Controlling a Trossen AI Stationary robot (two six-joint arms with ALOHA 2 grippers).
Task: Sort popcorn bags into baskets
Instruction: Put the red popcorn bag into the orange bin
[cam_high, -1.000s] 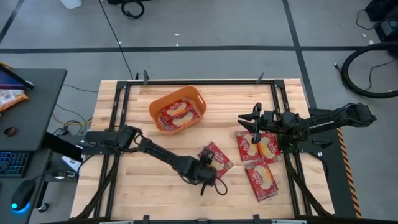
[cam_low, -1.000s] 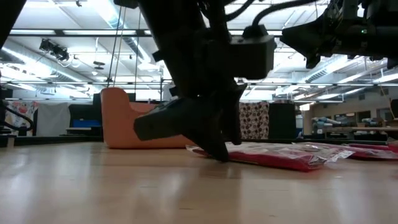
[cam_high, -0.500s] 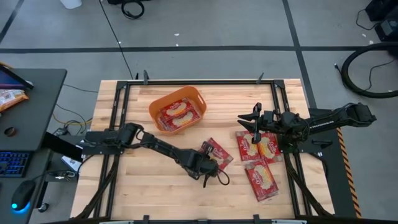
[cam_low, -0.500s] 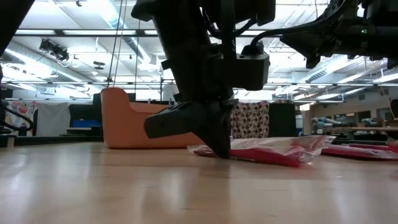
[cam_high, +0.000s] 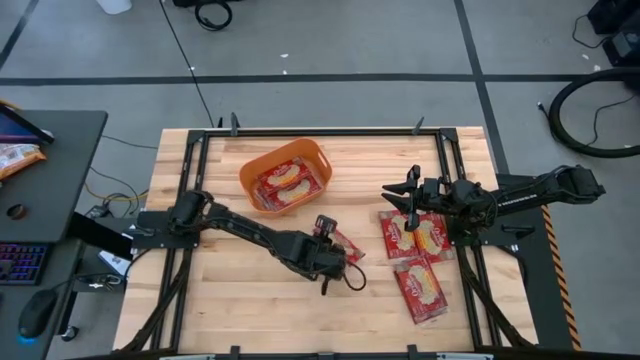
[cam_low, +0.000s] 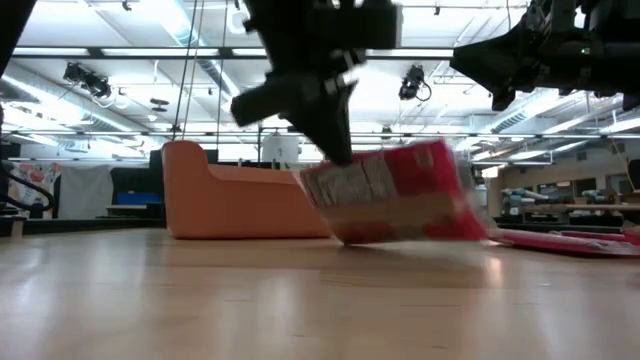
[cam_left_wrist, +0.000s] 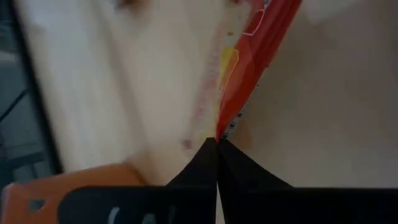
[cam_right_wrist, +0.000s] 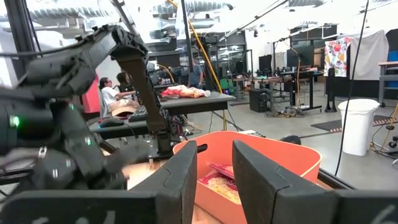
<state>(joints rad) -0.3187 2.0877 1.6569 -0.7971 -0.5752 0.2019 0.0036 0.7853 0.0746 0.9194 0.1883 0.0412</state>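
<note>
L gripper (cam_high: 331, 247), mid-desk, is pinching one flat red popcorn packet w/ the yellow-cream panel (cam_low: 392, 195) by its edge; jaws are pressed together on the seam, as the L wrist view shows (cam_left_wrist: 217, 146). In the low view the packet is hanging tilted, one corner low and prob. just clear of the wooden slatted desk (cam_high: 230, 300), though I can't tell if it's touching.

The orange plastic rectangular basket w/ rounded corners (cam_high: 306, 152) is sitting toward the far side of the desk, near the arm, w/ at least two red packets in it already (cam_high: 281, 185). Three more packets are lying flat on the R side (cam_high: 418, 258), right by the R gripper (cam_high: 412, 200), which is hovering above them w/ jaws part spread, holding nothing.

To do this step well, imo: raise the packet enough that the dangling corner is clearing the basket's rolled rim before swinging over. An edge pinch on a floppy bag is prob. weak, so move slow, no jerks, or it's slipping out. Centre it over the basket opening, lower a bit, then release so it's landing flat on the others, not draped on the rim. R arm is well apart, so no clash looks likely.
</note>
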